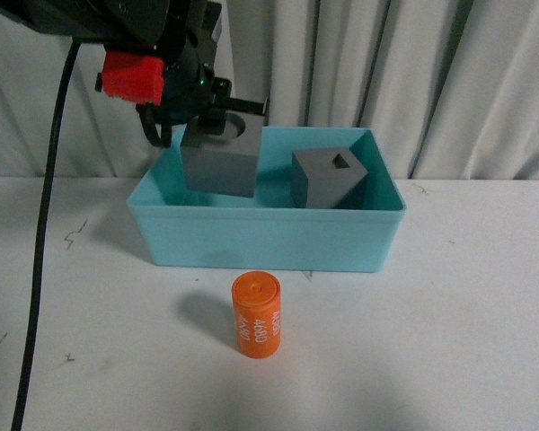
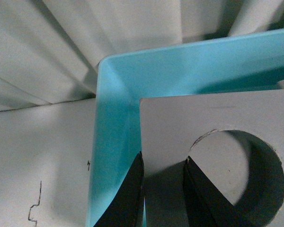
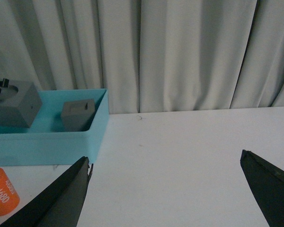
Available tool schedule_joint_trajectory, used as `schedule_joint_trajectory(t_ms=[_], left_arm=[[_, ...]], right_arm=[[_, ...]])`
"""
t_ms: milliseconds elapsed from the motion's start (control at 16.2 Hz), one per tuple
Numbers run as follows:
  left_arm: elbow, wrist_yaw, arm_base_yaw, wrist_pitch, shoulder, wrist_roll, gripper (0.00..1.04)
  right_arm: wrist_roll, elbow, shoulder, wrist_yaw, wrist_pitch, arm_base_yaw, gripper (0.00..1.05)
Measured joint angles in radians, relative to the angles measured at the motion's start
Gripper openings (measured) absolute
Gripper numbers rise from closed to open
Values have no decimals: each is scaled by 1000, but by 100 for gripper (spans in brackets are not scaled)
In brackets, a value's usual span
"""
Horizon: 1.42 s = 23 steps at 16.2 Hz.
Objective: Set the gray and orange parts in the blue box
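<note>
My left gripper [image 1: 217,115] is shut on the gray cube with the round recess [image 1: 217,163], holding it over the left end of the blue box [image 1: 269,241], its lower part below the rim. In the left wrist view one finger [image 2: 132,189] lies outside the cube's wall [image 2: 208,118] and the other sits in the recess. The second gray cube [image 1: 328,180], with a rectangular recess [image 3: 78,112], rests tilted inside the box. The orange cylinder [image 1: 256,316] with white digits stands upright on the table in front of the box. My right gripper [image 3: 165,158] hangs open over bare table, right of the box [image 3: 42,142].
Pleated gray curtains [image 1: 449,81] hang close behind the box. A black cable [image 1: 45,233] runs down the left side of the front view. White tabletop [image 3: 189,142] stretches to the right of the box and around the cylinder [image 3: 2,191].
</note>
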<state>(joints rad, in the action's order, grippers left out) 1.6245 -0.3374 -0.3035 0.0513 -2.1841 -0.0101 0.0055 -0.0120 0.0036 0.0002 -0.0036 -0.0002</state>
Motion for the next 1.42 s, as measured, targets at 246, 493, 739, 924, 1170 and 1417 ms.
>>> schedule_joint_trajectory(t_ms=[246, 493, 739, 924, 1170, 1417], left_arm=[[55, -21, 27, 38, -67, 10, 18], [55, -12, 24, 29, -72, 3, 32], [50, -10, 32, 30, -72, -13, 65], [-23, 19, 46, 30, -29, -42, 90], [-504, 271, 13, 29, 573, -229, 98], [-1584, 98, 68, -488, 1690, -13, 12]], right_arm=[[0, 0, 0, 0, 0, 0, 98], [0, 0, 0, 0, 0, 0, 98], [0, 0, 0, 0, 0, 0, 98], [0, 0, 0, 0, 0, 0, 98], [0, 0, 0, 0, 0, 0, 98], [0, 0, 0, 1, 0, 0, 98]])
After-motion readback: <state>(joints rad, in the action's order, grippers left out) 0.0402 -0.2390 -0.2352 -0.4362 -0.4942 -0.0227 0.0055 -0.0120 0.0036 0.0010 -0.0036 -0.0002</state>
